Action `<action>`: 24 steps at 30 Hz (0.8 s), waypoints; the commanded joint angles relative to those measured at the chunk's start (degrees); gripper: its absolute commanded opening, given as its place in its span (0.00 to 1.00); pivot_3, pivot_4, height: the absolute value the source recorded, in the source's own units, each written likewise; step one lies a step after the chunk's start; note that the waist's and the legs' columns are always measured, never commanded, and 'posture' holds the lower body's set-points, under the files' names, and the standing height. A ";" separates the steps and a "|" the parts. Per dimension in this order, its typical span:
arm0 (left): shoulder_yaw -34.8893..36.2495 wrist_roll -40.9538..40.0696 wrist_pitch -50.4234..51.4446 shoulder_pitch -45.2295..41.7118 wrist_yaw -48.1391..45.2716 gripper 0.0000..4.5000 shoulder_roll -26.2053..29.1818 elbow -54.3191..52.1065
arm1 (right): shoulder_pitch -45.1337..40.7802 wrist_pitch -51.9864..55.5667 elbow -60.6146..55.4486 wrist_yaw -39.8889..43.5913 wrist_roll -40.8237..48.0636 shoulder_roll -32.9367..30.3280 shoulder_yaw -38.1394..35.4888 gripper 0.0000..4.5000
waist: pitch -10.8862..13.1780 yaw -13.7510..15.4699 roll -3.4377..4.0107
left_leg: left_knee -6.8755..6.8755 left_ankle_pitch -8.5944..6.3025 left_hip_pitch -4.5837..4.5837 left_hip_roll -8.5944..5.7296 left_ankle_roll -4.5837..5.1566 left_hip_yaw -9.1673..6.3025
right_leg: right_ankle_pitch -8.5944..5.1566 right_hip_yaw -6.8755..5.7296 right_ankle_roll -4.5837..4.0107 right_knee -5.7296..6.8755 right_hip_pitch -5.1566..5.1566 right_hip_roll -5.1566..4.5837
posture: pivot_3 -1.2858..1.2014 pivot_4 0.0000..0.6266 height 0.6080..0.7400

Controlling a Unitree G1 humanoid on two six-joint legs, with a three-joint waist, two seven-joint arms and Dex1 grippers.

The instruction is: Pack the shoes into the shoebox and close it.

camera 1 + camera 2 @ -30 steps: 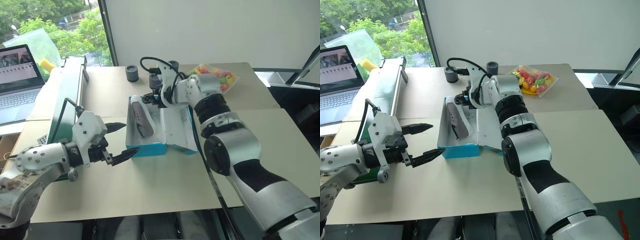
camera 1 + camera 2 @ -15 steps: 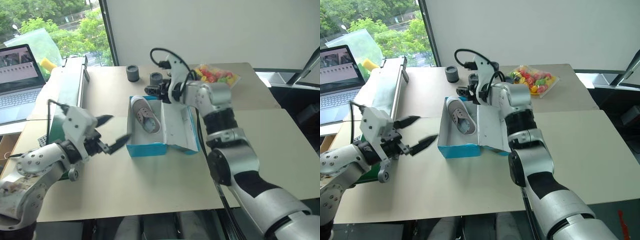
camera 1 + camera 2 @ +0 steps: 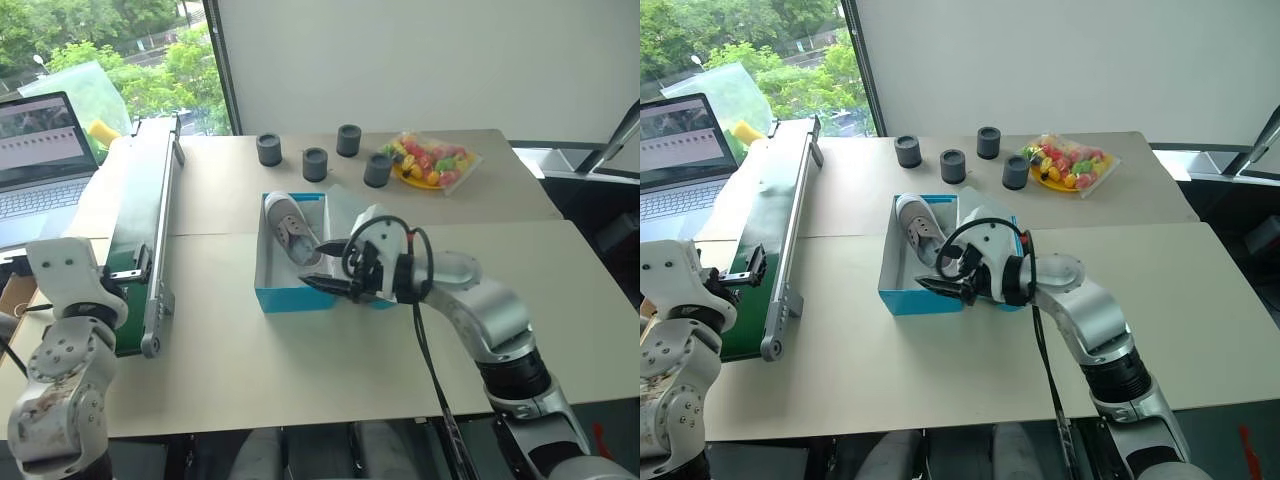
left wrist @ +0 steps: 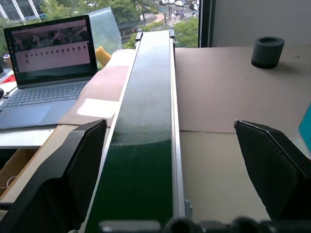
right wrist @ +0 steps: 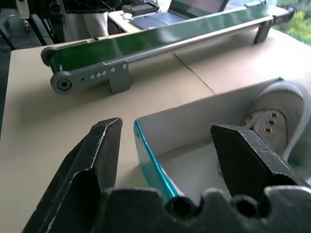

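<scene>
**Inspector:** State the position of the shoebox (image 3: 292, 296).

**Assistant:** It sits on the table (image 3: 300, 370), near the middle, lid flap open and lying to the robot's right. One shoe (image 3: 291, 228) lies inside at the far end, toe toward the far wall, laces up. I count one shoe in the box; whether a second lies under the arm, I cannot tell.

**Inspector:** Right gripper (image 3: 327, 265)?

**Assistant:** Above the near right part of the box, pointing toward the robot's left. Its fingers (image 5: 90, 162) stand apart with nothing between them. In the right wrist view one finger is outside the turquoise near wall and the other over the white interior, close to the shoe (image 5: 279, 109) but apart from it.

**Inspector:** Left gripper (image 4: 175, 160)?

**Assistant:** Jaws wide apart, empty, pointing along the green conveyor (image 4: 146, 145). It touches nothing.

**Inspector:** Other items?

**Assistant:** Four dark cylinders (image 3: 269, 149) stand in a loose row at the far side of the table, a bag of coloured items (image 3: 432, 158) lies beside them, and a laptop (image 3: 38, 150) sits beyond the conveyor on the robot's left.
</scene>
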 commanded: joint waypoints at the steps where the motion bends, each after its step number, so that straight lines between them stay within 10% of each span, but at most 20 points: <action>1: 1.86 -0.33 -0.79 0.36 -0.76 1.00 0.21 -2.09 | 0.69 -4.46 0.46 -0.98 -2.10 1.15 0.86 0.77 | -0.02 0.24 -0.03 | 0.01 0.00 -0.02 -0.01 0.00 -0.02 | 0.00 0.00 0.00 -0.01 0.00 -0.02 | 0.52 0.24 1.00; 24: 4.20 -1.97 4.66 0.09 -1.00 1.00 -0.66 -1.36 | 3.11 -2.92 -0.86 -2.28 -2.95 2.40 0.93 0.77 | -0.03 0.40 -0.05 | -0.01 -0.01 -0.10 -0.01 0.00 -0.22 | 0.00 0.00 0.00 -0.04 -0.08 -0.06 | 0.52 0.24 1.00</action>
